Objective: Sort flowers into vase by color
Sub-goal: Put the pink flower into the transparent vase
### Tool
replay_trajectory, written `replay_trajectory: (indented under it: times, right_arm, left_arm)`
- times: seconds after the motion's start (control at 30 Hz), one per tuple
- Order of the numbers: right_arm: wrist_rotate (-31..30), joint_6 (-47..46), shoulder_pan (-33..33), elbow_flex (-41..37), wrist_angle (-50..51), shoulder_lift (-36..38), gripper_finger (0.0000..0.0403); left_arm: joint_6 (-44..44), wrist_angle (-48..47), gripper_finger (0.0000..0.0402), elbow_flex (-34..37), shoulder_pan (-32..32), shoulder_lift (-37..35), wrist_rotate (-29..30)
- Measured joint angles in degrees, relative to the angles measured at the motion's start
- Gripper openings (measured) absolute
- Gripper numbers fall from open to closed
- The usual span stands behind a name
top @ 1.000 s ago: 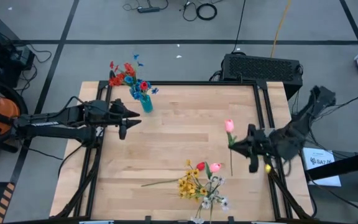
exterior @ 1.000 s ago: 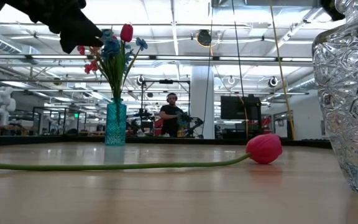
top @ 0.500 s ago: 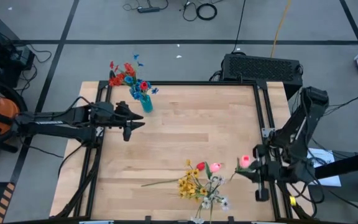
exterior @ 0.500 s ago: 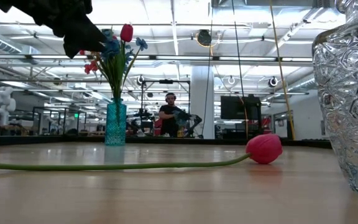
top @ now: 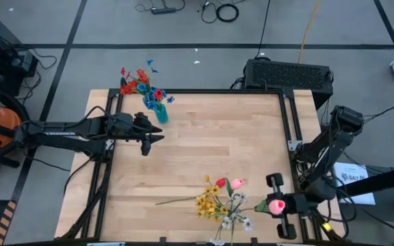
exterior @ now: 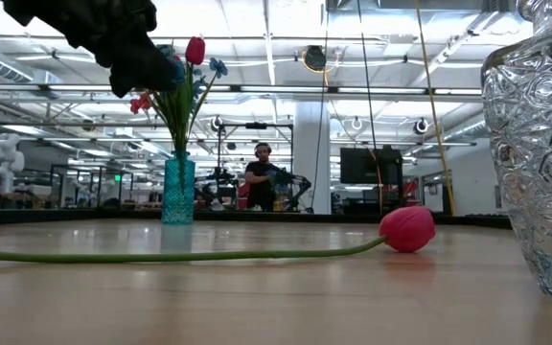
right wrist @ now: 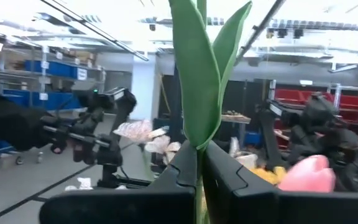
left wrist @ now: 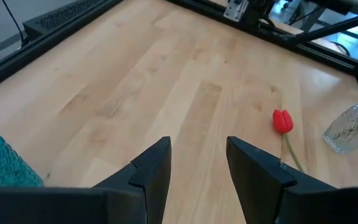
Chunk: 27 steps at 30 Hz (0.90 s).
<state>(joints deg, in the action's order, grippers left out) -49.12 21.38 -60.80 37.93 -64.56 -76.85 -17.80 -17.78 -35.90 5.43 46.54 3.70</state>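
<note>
My right gripper (top: pixel 273 205) is near the table's near right corner, shut on a pink tulip (top: pixel 276 206) that stands upright in it. A clear cut-glass vase (exterior: pixel 535 144) at the near edge holds yellow sprigs (top: pixel 207 201), white blossoms (top: pixel 237 220) and a pink bud (top: pixel 237 183). A red tulip (exterior: pixel 407 228) lies flat on the table beside it, with its stem (exterior: pixel 161 255) running left. The teal cup (top: pixel 161 115) near the far edge holds blue and red flowers (top: pixel 142 83). My left gripper (left wrist: pixel 197 165) hovers open just in front of the teal cup. My right gripper pinches the pink tulip's green stem (right wrist: pixel 197 149) between its two fingers, just under the leaves (right wrist: pixel 201 81). The fingers (right wrist: pixel 229 180) lie level and point toward the table's left, across the stem. The tulip is lifted clear and upright, its bud above the gripper.
A black box (top: pixel 289 74) sits beyond the far edge. Dark frame rails (top: pixel 289 123) run along the table's left and right sides. Bare wood (top: pixel 211 143) lies between the two vases. A person (exterior: pixel 262 177) stands far back in the room.
My right gripper has carried the pink tulip from the table's right middle toward the near edge and turned, so the tulip has gone from lying lengthwise to standing upright. My left gripper has drifted a little toward the table's right.
</note>
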Motion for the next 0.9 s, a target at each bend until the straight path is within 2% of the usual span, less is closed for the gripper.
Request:
replay_trajectory:
  times: [0.47, 0.63, 0.9]
  right_arm:
    - [0.94, -3.58, 3.19, 0.0, 1.86, -6.12, 0.0]
    - [-0.27, -10.42, 3.87, 0.0, 5.99, -8.63, 0.0]
    - [-2.11, -15.9, 3.92, 0.0, 10.31, -10.72, 0.0]
  left_arm:
    - [0.02, 1.05, 0.0162, 0.0, -1.46, -0.04, -0.36]
    - [0.02, 1.03, 0.0162, 0.0, -2.73, -0.07, -0.41]
    - [-1.36, 1.03, 0.0162, 0.0, -4.59, -0.07, -0.36]
